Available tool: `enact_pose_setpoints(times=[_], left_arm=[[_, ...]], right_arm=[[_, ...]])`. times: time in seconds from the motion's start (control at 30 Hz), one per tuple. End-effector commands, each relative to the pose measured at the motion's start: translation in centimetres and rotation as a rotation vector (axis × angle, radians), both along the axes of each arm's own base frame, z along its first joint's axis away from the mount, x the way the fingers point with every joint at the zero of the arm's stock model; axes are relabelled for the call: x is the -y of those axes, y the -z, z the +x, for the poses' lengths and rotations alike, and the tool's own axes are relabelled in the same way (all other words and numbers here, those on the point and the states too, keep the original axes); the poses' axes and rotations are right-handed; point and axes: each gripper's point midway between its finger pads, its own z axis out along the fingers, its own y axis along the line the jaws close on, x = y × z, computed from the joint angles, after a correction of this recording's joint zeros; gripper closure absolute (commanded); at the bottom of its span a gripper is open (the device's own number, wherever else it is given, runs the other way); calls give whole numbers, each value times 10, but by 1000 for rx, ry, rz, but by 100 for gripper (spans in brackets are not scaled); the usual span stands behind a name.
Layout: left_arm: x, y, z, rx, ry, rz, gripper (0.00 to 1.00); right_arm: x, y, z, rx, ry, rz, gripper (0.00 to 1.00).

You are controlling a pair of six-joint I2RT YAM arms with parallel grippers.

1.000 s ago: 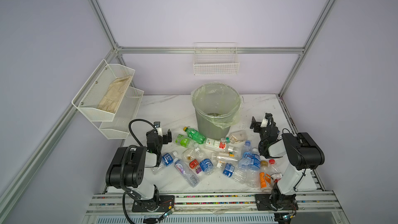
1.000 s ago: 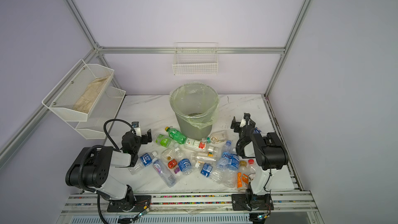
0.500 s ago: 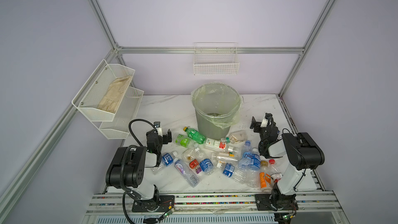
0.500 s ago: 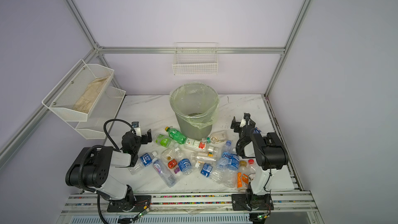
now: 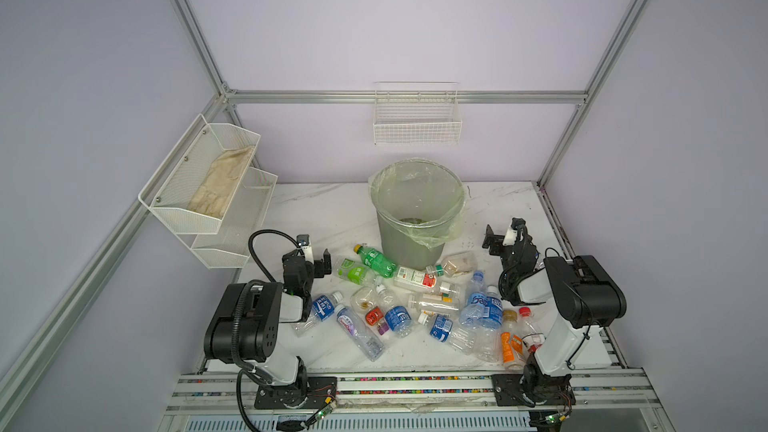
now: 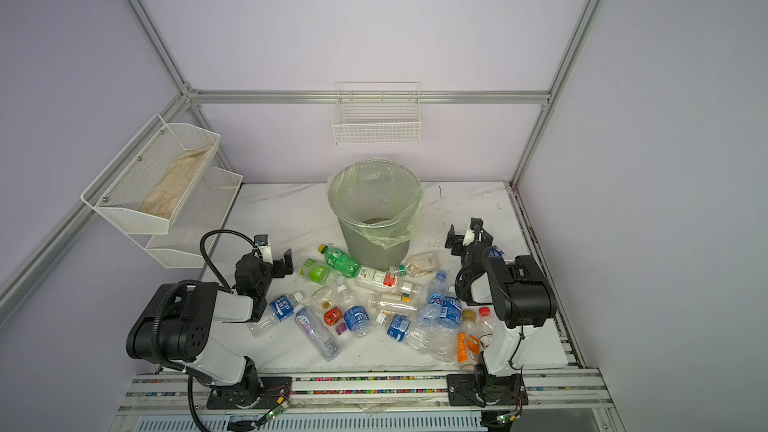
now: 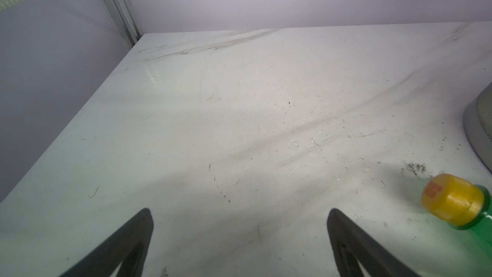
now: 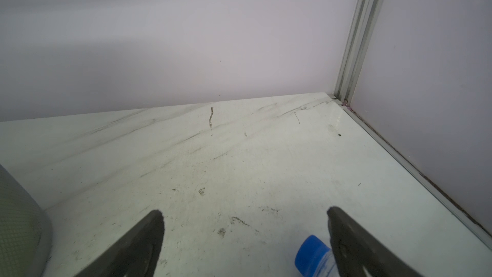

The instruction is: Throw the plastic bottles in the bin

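so the left gripper [image 7: 239, 210] and right gripper [image 8: 244, 210] are both spread wide, empty; left should probably grab the green bottle [image 5: 376, 261] round its middle and clear the bin [image 5: 399, 243] rim before dropping

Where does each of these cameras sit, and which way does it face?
Both top views: high at the front, looking down on bin, bottles and both whole arms.
Left wrist: on the left arm, low over the table, facing the back wall; open left gripper shows.
Right wrist: on the right arm, facing the back right corner; open right gripper shows.
Shared: the green bottle shows in the left wrist and both top views.
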Motion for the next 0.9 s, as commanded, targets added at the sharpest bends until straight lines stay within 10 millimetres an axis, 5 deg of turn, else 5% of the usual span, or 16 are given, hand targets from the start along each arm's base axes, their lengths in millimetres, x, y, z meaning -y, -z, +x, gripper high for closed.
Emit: enact_pose_setpoints(times=[0.0,0.87], left_arm=[[-3,-33,16,100,-7,-4,0],[-5,-32,16,95,-19,-9,0]], right_arm=[[-3,-14,1,45,-10,-6,3],[-3,-15,1,47,-10,-6,2]])
